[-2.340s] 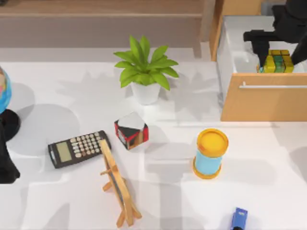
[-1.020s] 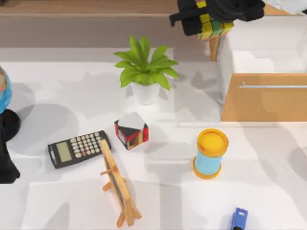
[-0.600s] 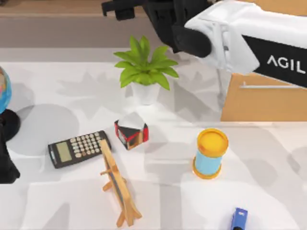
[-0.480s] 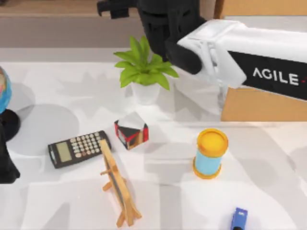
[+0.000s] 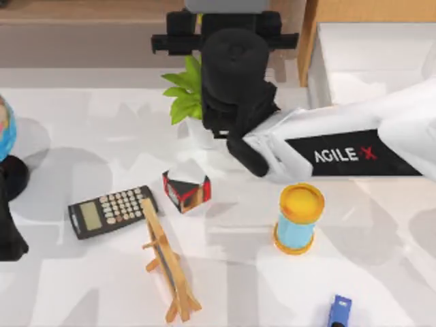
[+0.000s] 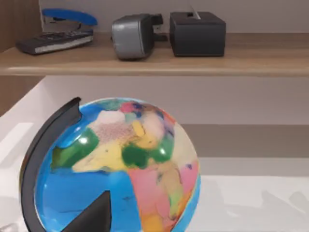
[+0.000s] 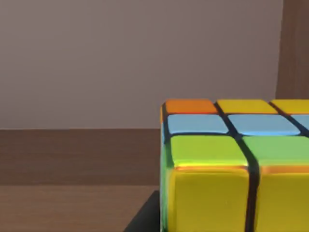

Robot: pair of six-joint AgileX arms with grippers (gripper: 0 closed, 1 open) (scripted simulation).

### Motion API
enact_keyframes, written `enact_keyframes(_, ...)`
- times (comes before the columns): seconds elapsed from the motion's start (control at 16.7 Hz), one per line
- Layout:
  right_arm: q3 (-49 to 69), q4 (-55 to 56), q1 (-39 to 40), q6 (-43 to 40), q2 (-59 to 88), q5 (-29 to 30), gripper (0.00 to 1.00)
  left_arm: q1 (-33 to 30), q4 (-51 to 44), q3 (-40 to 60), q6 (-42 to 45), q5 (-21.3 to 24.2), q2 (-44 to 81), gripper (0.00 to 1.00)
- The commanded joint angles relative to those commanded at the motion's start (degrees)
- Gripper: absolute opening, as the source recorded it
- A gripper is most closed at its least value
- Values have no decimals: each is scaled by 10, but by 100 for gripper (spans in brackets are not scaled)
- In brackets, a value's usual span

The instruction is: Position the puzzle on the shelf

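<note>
Reaching over the plant [image 5: 182, 95], right jaws grasp the puzzle [image 7: 231, 164] at the shelf [image 5: 88, 10].

A white counter [image 5: 82, 136] fills the room's middle, marked with soft grey shadows under even light. Along its far edge runs a long wooden board [image 5: 82, 10] above a grey-brown wall [image 5: 82, 44], and in the left wrist view a plain pale wall [image 6: 251, 101] shows under it. At the counter's far right stands a tan drawer cabinet [image 5: 310, 41], its drawer pulled open and white inside.
</note>
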Motion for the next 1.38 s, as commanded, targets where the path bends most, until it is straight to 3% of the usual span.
enact_keyframes(0.24,-23,57,0,-16,25,19,0,0,0,0,0,0,0,100)
enact_keyframes(0.66,-13,51,-5,-15,28,16,0,0,0,0,0,0,0,100)
enact_keyframes(1.38,199,-55,-54,-8,134,-37,0,0,0,0,0,0,0,100)
